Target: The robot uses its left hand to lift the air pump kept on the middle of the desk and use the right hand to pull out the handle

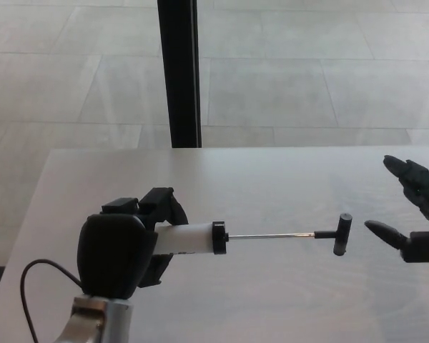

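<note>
The left hand (121,254) is clenched around the white barrel of the air pump (193,238), holding it above the counter (272,179) with its long axis running left to right. The thin rod is drawn out, and the T-handle (342,234) sits just beside the right hand (418,214), whose fingers are spread, touching nothing.

My desk (272,300) is pale, with a faint wood grain, and stands on a floor (307,78) of large grey tiles. Just 1 tiny dark speck marks it.
</note>
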You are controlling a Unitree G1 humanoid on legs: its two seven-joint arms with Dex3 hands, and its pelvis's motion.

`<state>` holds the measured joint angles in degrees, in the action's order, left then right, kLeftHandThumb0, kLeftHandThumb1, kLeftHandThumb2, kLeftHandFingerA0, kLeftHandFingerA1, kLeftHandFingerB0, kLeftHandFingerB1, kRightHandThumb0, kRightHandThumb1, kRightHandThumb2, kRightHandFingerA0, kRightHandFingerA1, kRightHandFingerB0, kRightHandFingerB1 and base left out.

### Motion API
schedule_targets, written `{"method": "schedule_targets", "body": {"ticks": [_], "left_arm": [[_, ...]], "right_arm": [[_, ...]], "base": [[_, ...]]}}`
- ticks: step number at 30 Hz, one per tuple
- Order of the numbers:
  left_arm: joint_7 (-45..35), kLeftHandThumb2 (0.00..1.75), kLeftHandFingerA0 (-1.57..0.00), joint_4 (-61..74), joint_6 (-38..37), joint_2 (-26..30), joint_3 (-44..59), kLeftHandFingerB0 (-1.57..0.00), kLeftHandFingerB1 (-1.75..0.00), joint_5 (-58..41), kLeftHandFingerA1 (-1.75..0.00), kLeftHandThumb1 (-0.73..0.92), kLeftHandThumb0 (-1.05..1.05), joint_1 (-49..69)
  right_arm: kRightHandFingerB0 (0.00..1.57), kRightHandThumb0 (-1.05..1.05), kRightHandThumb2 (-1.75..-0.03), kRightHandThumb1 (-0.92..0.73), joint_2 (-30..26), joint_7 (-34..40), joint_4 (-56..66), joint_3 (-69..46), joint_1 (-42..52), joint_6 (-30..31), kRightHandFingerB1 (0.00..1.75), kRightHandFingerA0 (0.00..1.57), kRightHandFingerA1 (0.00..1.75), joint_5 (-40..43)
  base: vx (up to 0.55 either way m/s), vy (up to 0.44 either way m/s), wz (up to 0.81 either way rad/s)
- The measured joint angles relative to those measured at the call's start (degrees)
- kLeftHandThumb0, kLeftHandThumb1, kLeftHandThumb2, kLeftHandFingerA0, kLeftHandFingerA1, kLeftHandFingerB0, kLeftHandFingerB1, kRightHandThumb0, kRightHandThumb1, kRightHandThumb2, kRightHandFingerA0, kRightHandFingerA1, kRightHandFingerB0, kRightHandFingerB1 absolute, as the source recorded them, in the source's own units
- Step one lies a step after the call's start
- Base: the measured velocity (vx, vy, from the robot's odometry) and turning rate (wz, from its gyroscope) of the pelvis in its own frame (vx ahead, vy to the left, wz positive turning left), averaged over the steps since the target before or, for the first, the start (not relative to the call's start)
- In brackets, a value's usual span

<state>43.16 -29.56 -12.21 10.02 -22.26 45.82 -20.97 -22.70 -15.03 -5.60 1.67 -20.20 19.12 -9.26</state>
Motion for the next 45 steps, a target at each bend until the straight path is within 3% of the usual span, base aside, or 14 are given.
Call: {"method": "schedule_targets", "body": {"ticks": [4,5,6,9,10,12,13,19,24,25,26,39,44,45], "left_arm": [[-3.09,0.89,-0.89,0.77,1.28,-0.8,-0.4,-0.82,-1.26,0.01,-1.65,0.62,-0.15,0.03],[-3.75,0.69,-0.85,0.95,1.57,-0.98,-0.55,-0.68,-0.77,0.02,-1.46,0.71,-0.28,0.05],[-4.86,0.67,-0.76,1.22,2.07,-1.28,-0.83,-0.51,-0.62,0.05,-1.35,0.64,-0.32,0.08],[-7.38,0.61,-0.49,1.99,3.39,-2.01,-1.46,-0.33,-0.48,0.12,-1.03,0.64,-0.43,0.22],[-8.08,0.88,-0.24,2.16,3.77,-2.27,-1.6,-0.04,-0.45,0.14,-0.66,0.47,-0.62,0.26],[-9.54,0.61,-0.14,2.44,4.6,-2.82,-1.9,-0.06,-0.28,0.18,-0.63,0.64,-0.64,0.27],[-10.51,0.88,-0.04,2.61,5.1,-3.08,-2.09,-0.01,-0.25,0.22,-0.58,0.48,-0.66,0.27],[-15.7,0.91,0.0,3.53,7.71,-3.36,-3.16,0.0,0.0,0.31,-0.15,0.56,-0.93,0.22],[-19.65,0.95,0.0,4.04,9.41,-3.31,-3.98,0.0,-0.04,0.36,-0.22,0.56,-0.93,-0.09],[-20.68,0.78,0.0,4.12,9.81,-3.29,-4.12,0.0,-0.03,0.37,0.0,0.55,-0.83,-0.29],[-21.29,0.96,0.0,4.17,10.06,-3.27,-4.2,0.0,-0.06,0.36,-0.24,0.56,-0.92,-0.41],[-32.14,0.98,0.0,5.73,14.1,-2.26,-5.52,0.0,0.0,0.33,-0.11,0.67,-0.97,-1.18],[-36.4,1.0,0.0,9.69,14.26,1.13,-1.3,-0.02,-0.2,-2.43,-0.25,0.6,-0.75,-0.2],[-36.84,1.03,0.0,10.01,14.25,1.58,-0.17,-0.01,-0.16,-3.13,-0.21,0.64,-0.8,-0.15]], "right_arm": [[0.0,-0.88,-0.64,-0.79,0.65,0.06,-0.26,-1.65,-0.01,0.01,0.0,0.0,0.0,0.68],[0.0,-0.98,-1.0,-0.67,0.8,0.07,-0.31,-1.9,-0.02,0.01,0.0,0.0,0.19,0.78],[0.0,-0.97,-1.0,-0.68,1.06,0.1,-0.42,-2.27,-0.05,0.01,0.0,0.0,0.19,0.88],[0.0,-0.96,-0.97,-0.66,1.59,0.19,-0.56,-2.71,-0.06,0.01,0.0,0.0,0.17,1.05],[0.0,-0.96,-0.97,-0.66,1.74,0.2,-0.58,-2.82,-0.06,0.01,0.0,0.0,0.16,1.11],[0.0,-0.96,-0.97,-0.65,2.06,0.22,-0.6,-3.01,-0.07,0.0,0.0,0.0,0.17,1.19],[0.0,-0.96,-0.96,-0.65,2.21,0.22,-0.6,-3.11,-0.07,0.0,0.0,0.0,0.15,1.23],[0.1,-0.99,-0.95,-0.66,2.66,0.27,-0.6,-3.26,-0.07,0.0,0.0,0.0,0.12,1.29],[0.0,-0.93,-0.95,-0.63,2.89,0.35,-0.6,-3.26,-0.09,0.0,0.05,0.0,0.14,1.44],[0.0,-0.93,-0.94,-0.63,2.95,0.36,-0.61,-3.26,-0.09,0.0,0.05,0.0,0.13,1.48],[0.0,-0.93,-0.95,-0.63,2.98,0.37,-0.61,-3.27,-0.1,0.0,0.06,0.0,0.14,1.51],[0.0,-0.89,-0.95,-0.61,4.63,0.69,-0.67,-4.34,-0.15,-0.01,0.09,0.0,0.18,1.89],[0.01,-0.81,-0.79,-0.65,4.79,1.25,-0.86,-6.86,-0.2,-0.03,0.19,0.0,0.0,2.48],[0.2,-1.05,-0.96,-0.66,4.66,1.27,-0.88,-7.17,-0.2,-0.03,0.02,0.0,0.04,2.5]], "base": [[0.0,0.0,0.0],[0.0,0.0,0.0],[0.0,0.0,0.0],[0.0,0.0,0.0],[0.0,0.0,0.0],[0.0,0.0,0.0],[0.0,0.0,0.0],[0.0,0.0,0.0],[0.0,0.0,0.0],[0.0,0.0,0.0],[0.0,0.0,0.0],[0.0,0.0,0.0],[0.0,0.0,0.0],[0.0,0.0,0.0]]}}
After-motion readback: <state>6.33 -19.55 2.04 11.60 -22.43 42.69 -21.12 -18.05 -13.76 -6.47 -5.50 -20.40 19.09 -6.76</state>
